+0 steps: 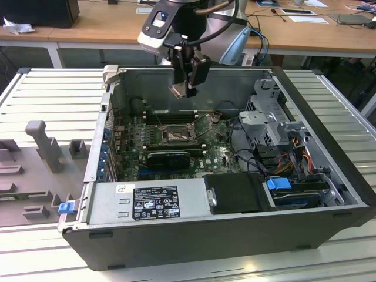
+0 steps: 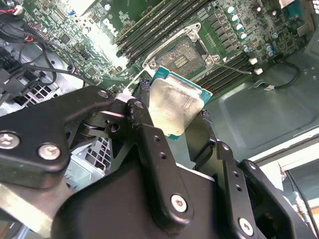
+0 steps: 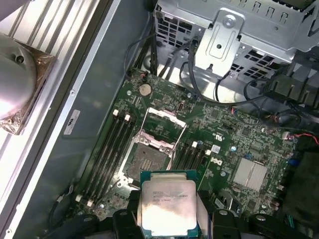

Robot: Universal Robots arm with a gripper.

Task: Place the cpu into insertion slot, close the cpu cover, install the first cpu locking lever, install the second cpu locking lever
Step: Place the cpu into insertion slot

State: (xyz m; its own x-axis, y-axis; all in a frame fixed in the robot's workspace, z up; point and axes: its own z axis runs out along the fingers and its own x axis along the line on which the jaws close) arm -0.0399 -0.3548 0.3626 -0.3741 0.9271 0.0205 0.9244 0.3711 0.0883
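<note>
Cpu (image 3: 168,206) in gripper (image 2: 174,102) above insertion slot (image 3: 148,162)

Silver-grey cpu (image 3: 167,204), green circuit board (image 3: 234,130), black pincer (image 2: 174,112), grey case (image 1: 194,241)

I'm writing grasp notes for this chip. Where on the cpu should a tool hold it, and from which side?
Grip two opposite edges, coming from the metal-top side. The cpu is a thin flat square, so only its edges give parallel faces to pinch. The tool holds it that way here, clamped across those edges, with the top showing in both wrist views.
</note>
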